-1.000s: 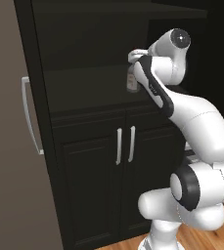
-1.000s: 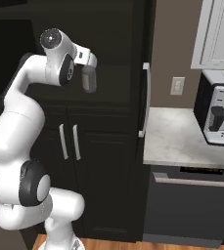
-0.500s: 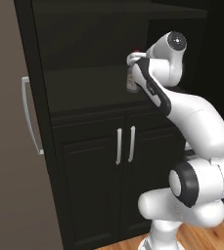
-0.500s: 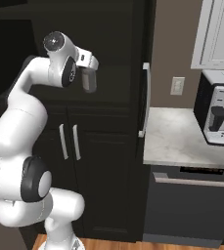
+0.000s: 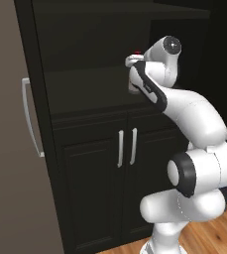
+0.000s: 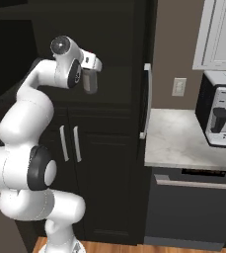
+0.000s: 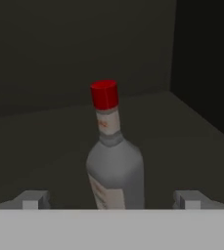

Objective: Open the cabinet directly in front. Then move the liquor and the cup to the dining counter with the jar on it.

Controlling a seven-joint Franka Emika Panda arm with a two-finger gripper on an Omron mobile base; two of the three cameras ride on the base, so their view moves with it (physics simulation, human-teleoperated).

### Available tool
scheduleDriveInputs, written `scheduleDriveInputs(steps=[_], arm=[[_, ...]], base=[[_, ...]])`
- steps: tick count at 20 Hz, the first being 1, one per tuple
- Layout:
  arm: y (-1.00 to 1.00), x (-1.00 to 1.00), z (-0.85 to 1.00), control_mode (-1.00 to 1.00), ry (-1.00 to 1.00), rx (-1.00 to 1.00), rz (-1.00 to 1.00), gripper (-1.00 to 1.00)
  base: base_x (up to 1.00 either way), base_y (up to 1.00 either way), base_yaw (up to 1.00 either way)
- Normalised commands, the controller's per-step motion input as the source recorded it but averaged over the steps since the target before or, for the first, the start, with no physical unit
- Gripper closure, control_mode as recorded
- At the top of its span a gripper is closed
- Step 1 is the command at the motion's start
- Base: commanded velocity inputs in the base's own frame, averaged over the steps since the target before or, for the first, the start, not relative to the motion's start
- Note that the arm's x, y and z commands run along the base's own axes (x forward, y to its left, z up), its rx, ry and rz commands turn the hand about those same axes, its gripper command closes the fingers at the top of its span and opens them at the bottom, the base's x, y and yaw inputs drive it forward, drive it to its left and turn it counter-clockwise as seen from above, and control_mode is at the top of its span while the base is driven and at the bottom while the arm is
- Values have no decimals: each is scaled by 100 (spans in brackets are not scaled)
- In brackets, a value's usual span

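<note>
The tall near-black cabinet (image 5: 85, 44) stands open, its doors swung out to both sides. On its dark shelf stands the liquor (image 7: 114, 166), a clear greyish bottle with a pale label and a red cap (image 7: 104, 94). My gripper (image 7: 111, 200) is open, one fingertip (image 7: 33, 200) on each side of the bottle's body and wide of it, not touching. From the base, the gripper (image 5: 133, 83) (image 6: 90, 83) reaches into the cabinet at shelf height, and the red cap (image 5: 137, 52) peeks over the hand. The cup, the dining counter and the jar are out of view.
The opened left door with its long pale handle (image 5: 30, 116) stands at the left, and the right door's handle (image 6: 146, 101) at the right. Below the shelf are shorter doors with paired handles (image 5: 127, 147). A marble counter (image 6: 183, 143) with a coffee machine (image 6: 222, 116) lies right.
The hand has edged slightly deeper into the cabinet towards the bottle. The jaws have stayed open and the bottle has not moved.
</note>
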Motion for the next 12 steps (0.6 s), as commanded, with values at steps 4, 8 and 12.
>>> scheduleDriveInputs(steps=[4,8,12], arm=[[0,36,-3,-100,0,0,0,-100],[0,37,-3,-100,0,0,0,-100],[0,38,-9,-100,0,0,0,-100]], base=[[0,0,0],[0,0,0],[0,0,0]])
